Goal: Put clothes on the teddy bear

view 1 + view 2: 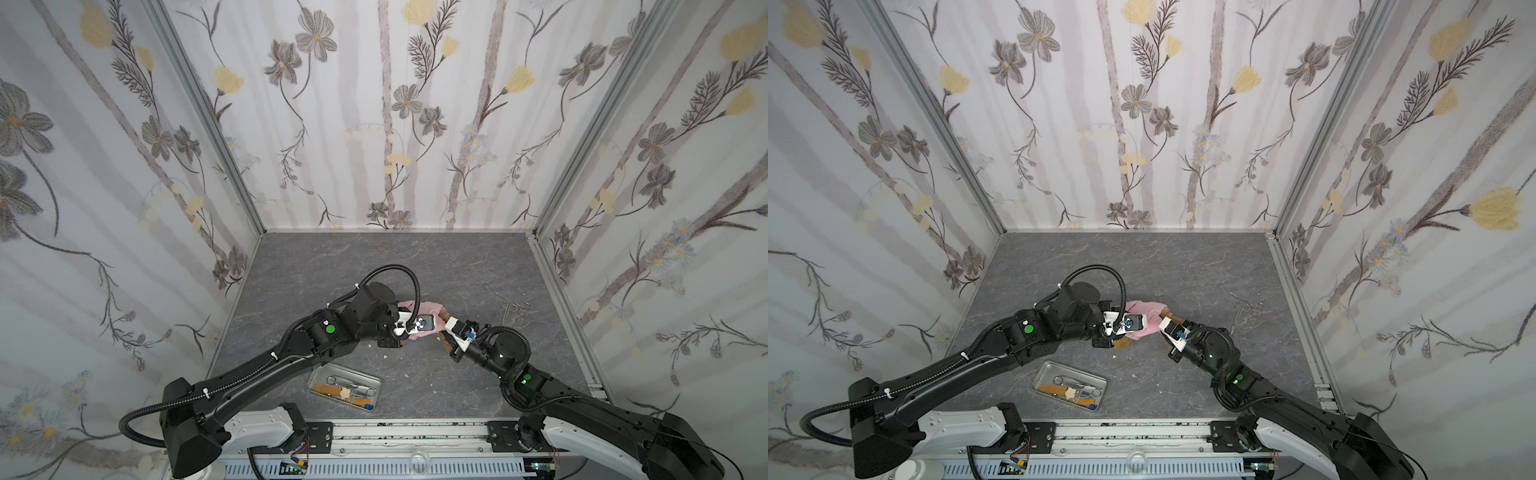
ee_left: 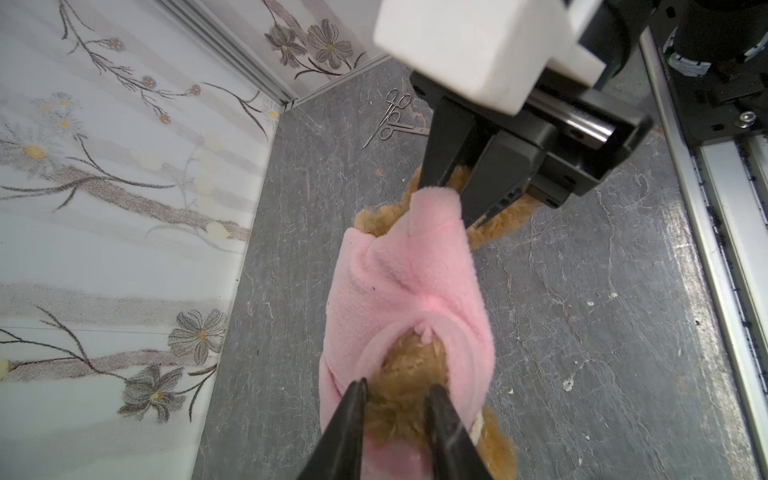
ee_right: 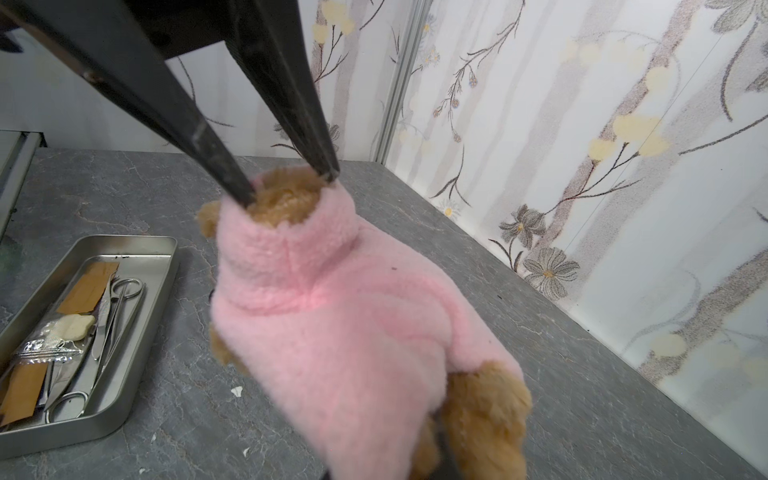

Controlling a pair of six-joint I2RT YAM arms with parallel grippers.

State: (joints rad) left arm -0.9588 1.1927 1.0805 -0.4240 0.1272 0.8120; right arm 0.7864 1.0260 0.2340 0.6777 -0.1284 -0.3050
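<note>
Teddy bear [image 2: 407,365] in pink shirt [image 2: 407,270] hangs over mid table [image 1: 374,266], long axis running gripper to gripper; right gripper [image 2: 453,187] pinched narrow on far-end fur, left gripper [image 2: 395,395] straddles near-end fur, fingers part open, grip unclear

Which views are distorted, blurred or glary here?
Both top views: wide-angle bowing of the walls, even light. Left wrist view: fingers of the left gripper soft, white housing of the right gripper bright and featureless, sheen on the table. Right wrist view: its near fingers blurred, pink shirt in focus, tray rim glinting.
</note>
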